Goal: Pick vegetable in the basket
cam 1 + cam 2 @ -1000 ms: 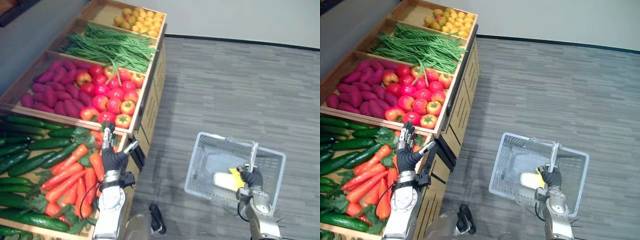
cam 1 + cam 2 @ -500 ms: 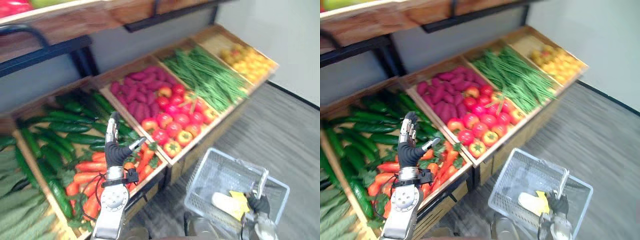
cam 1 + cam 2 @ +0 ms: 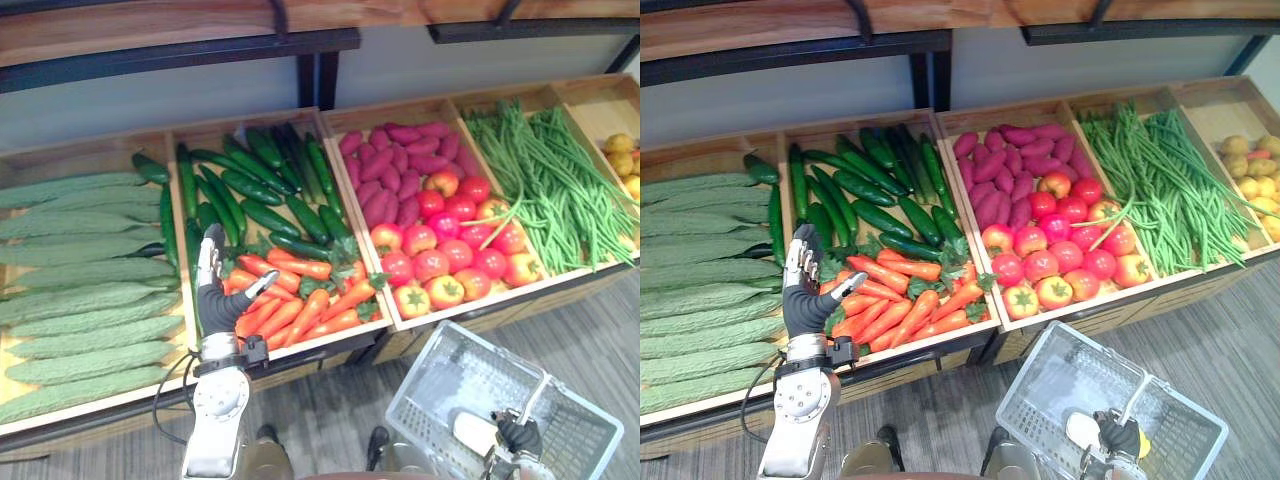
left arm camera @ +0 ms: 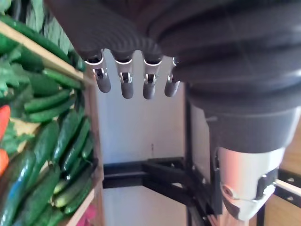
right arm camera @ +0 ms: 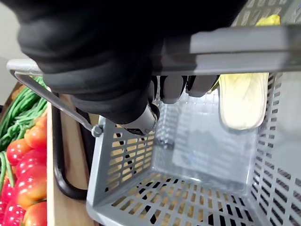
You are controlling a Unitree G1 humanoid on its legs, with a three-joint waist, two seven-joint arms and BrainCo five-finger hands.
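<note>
Crate (image 3: 318, 344) — carrots (image 3: 300, 300) beside left robot hand (image 3: 214, 302)

A long wooden display stand (image 3: 90, 152) is split by wooden dividers into side-by-side compartments, tilted toward the front. Round yellow fruit (image 3: 1248, 165) lies in the compartment at the far right. Above runs a wooden shelf (image 3: 150, 25) on a black metal frame (image 3: 180, 58), with a pale grey wall (image 3: 120, 105) behind. Grey plank floor (image 3: 320, 410) lies in front.
</note>
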